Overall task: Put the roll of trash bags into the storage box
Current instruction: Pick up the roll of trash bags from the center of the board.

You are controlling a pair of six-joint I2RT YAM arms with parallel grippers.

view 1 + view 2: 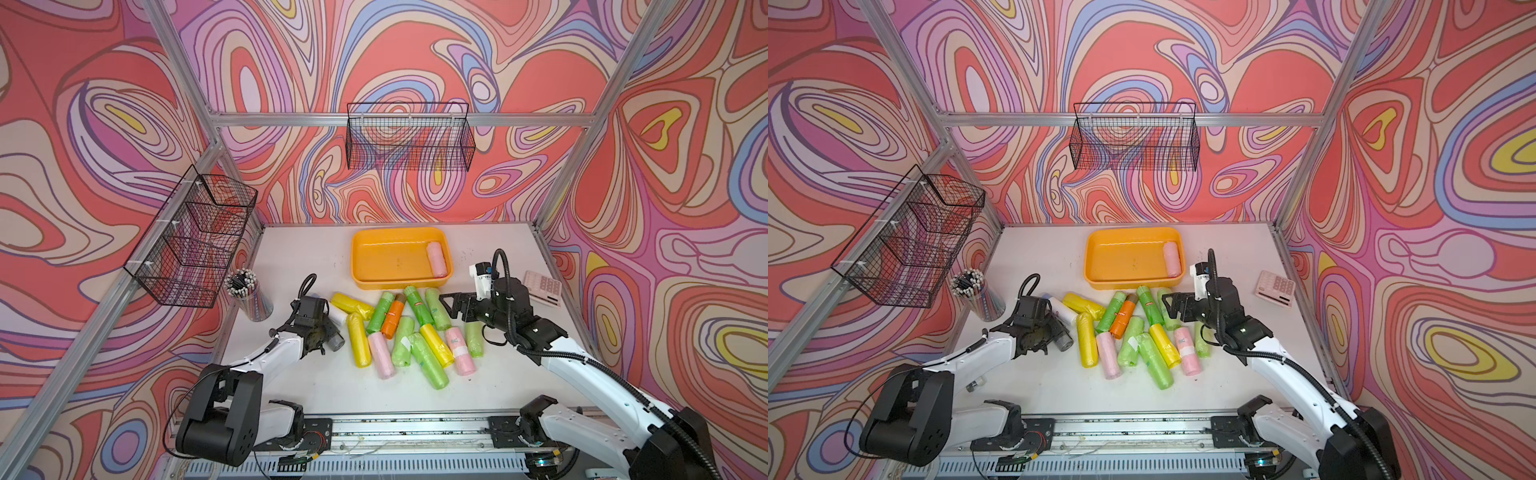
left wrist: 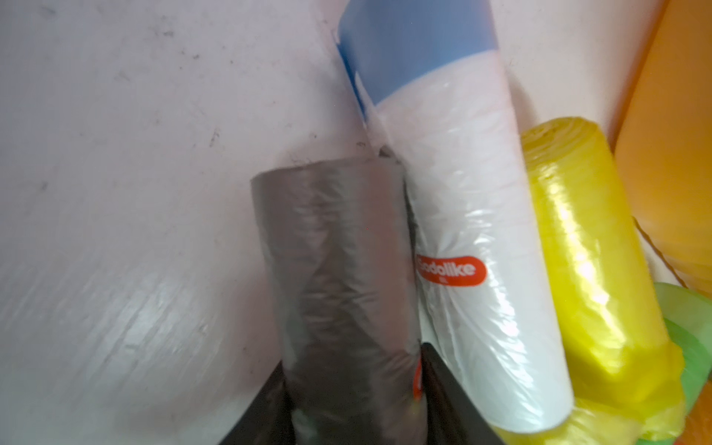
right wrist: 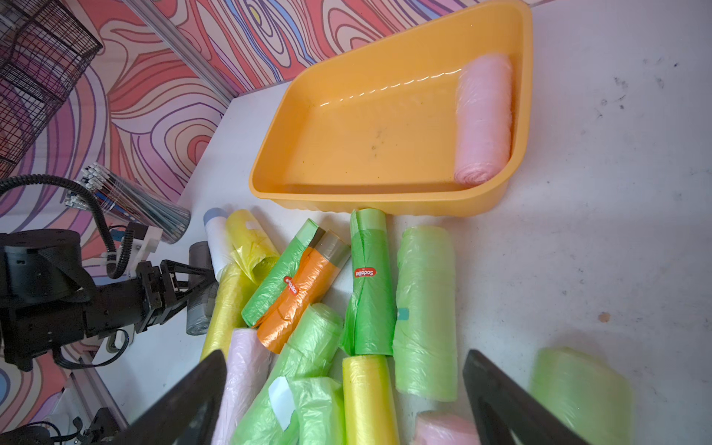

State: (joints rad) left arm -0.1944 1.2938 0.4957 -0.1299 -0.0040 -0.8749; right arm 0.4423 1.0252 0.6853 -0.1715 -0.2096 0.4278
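Glossy white shells and matte black joint housings clad the left arm [image 1: 270, 353] and right arm [image 1: 582, 370], ribbed black cable hoses [image 3: 98, 219] trail alongside, and the left end effector [image 1: 328, 338] and right end effector [image 3: 343, 356] are black.

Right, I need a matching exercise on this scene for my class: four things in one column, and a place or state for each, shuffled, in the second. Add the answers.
Column 1
1. grey roll
2. calculator
3. pencil cup
4. storage box

Column 2
A. holds one pink roll
B. stands upright near the side wire basket
C. sits between the fingers of the left hand
D. lies flat at the table's right edge

Pairs: 1-C, 2-D, 3-B, 4-A
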